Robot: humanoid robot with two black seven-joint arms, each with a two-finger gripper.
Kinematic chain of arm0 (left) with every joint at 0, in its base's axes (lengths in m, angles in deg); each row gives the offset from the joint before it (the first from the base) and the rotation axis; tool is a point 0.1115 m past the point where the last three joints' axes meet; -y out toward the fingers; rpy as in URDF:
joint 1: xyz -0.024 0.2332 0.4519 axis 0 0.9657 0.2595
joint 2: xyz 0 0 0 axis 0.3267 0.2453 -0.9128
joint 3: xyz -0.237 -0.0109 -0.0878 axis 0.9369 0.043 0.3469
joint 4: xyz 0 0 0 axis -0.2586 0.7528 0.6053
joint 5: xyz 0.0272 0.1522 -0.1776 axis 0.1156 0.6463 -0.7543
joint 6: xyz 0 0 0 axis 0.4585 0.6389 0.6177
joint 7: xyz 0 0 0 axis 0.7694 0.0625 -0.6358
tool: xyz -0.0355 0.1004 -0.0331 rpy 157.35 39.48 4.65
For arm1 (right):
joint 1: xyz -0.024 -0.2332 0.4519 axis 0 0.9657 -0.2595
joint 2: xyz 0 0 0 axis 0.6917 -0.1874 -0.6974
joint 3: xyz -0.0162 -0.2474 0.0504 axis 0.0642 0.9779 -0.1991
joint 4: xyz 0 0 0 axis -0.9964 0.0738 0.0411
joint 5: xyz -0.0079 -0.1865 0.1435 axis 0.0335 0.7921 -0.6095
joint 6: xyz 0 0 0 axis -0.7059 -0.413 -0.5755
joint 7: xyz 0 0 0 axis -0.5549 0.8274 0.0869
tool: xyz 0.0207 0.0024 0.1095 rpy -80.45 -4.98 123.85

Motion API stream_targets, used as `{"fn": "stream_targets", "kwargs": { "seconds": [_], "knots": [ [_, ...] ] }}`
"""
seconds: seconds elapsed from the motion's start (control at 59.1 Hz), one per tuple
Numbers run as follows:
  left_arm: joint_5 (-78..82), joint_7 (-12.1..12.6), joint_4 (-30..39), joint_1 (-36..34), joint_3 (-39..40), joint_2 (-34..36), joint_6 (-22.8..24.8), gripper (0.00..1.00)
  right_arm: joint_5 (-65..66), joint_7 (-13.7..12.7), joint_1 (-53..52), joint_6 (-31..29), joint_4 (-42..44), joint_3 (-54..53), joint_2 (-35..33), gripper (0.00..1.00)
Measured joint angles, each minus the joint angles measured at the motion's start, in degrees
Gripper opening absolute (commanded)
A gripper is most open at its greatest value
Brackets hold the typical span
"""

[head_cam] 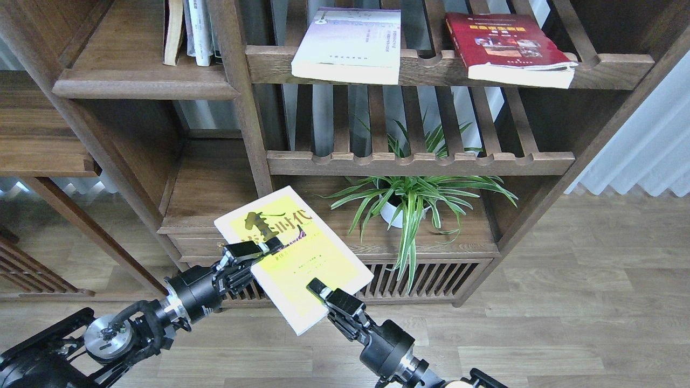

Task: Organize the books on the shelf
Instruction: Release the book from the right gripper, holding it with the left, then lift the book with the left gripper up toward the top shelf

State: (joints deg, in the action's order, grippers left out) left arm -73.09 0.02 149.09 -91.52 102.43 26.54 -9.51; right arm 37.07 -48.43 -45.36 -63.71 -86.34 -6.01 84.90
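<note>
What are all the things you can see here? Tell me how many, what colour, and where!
Yellow book: one, yellow-green with black characters, held by the left gripper in front of the bookcase.
Lavender book: one, pale lavender-white, flat on the top slatted rack, left.
Red book: one, dark red, flat on the top slatted rack, right.
Upright books: a few, tan and white, on the solid shelf at upper left.
Potted plant: one, green leaves, white pot, low compartment.
Curtain: one, pale, right.
Floor: wooden, grey-brown.
Left gripper: black, on the book's left edge.
Right gripper: black, at its lower edge.
</note>
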Motion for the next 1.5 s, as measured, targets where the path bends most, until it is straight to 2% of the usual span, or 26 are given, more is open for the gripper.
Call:
{"fn": "stream_targets", "kwargs": {
  "seconds": [0.304,0.473,0.643,0.896,1.37,1.505],
  "knots": [
    [6.8,-0.4,8.3,5.7,5.6,2.5,0.0,0.06,-0.1,0.0,-0.6,0.0,3.9,-3.7,0.0,0.98],
    [12.2,-0.4,9.9,9.9,8.1,4.3,0.0,0.06,-0.1,0.0,-1.6,0.0,4.5,-4.3,0.0,0.98],
    [22.8,-0.4,12.3,16.9,14.1,2.0,0.0,0.05,-0.1,0.0,-2.3,0.0,4.7,-4.5,0.0,0.98],
    [34.9,0.0,12.9,24.1,21.4,-1.5,0.0,0.05,-0.2,0.0,-2.4,0.0,4.9,-5.7,0.0,0.98],
    [46.8,1.1,13.0,29.1,32.6,-6.9,0.0,0.06,-0.2,1.4,-2.4,0.0,9.7,-7.0,0.0,0.98],
    [48.3,3.5,12.9,31.0,36.7,-6.9,0.0,0.05,-0.1,1.4,-2.4,0.0,10.9,-8.6,0.0,0.98]
  ]
}}
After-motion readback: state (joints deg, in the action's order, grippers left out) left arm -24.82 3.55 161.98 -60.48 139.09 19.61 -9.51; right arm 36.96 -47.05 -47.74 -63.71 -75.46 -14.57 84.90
